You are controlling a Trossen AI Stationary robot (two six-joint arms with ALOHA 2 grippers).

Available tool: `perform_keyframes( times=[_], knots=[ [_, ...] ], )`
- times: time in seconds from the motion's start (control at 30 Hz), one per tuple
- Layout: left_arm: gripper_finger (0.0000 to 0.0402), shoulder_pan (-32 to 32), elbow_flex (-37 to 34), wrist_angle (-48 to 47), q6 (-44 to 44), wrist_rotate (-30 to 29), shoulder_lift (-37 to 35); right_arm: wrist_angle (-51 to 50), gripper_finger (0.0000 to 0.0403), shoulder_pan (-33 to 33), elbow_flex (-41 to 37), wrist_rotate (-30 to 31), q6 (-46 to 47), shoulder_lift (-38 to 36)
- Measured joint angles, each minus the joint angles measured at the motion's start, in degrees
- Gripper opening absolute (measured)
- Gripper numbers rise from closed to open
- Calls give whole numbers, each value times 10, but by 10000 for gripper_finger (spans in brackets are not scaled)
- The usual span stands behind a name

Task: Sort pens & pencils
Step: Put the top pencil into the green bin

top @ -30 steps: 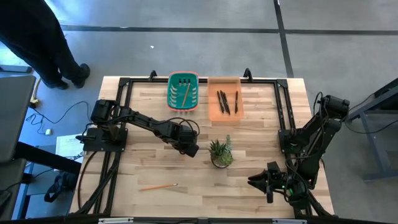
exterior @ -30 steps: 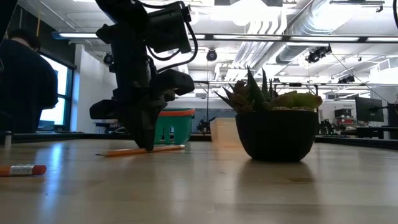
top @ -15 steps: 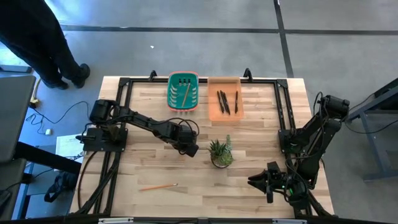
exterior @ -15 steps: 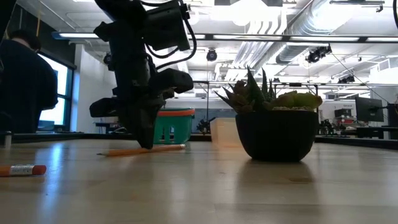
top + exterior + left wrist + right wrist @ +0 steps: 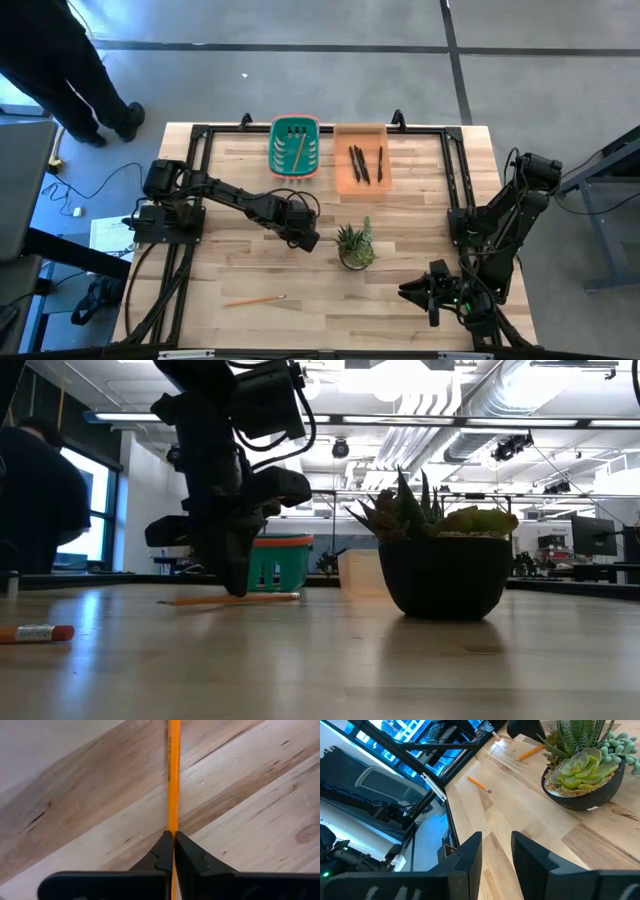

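At the table's near right corner my right gripper (image 5: 432, 293) waits with its fingers apart. Nearer the middle, just left of the potted plant (image 5: 355, 246), my left gripper (image 5: 308, 240) is clamped on a pencil (image 5: 172, 780). It is thin, orange and straight, lying flat on the wood with its long axis running straight out from the fingertips. Farther back stands the green basket (image 5: 294, 147), one pencil inside.

Three black pens (image 5: 361, 164) in orange tray; pencils (image 5: 254, 299) scattered on table
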Motion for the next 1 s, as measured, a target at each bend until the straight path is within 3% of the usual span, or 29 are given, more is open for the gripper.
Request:
perform_keyframes(
  times=[0.5,1.0],
  knots=[
    [0,0,1,-3,5,8,0,-1,96,0,0,0,-2,0],
    [0,-4,1,-26,14,-21,-4,-1,96,0,0,0,0,0]
  ],
)
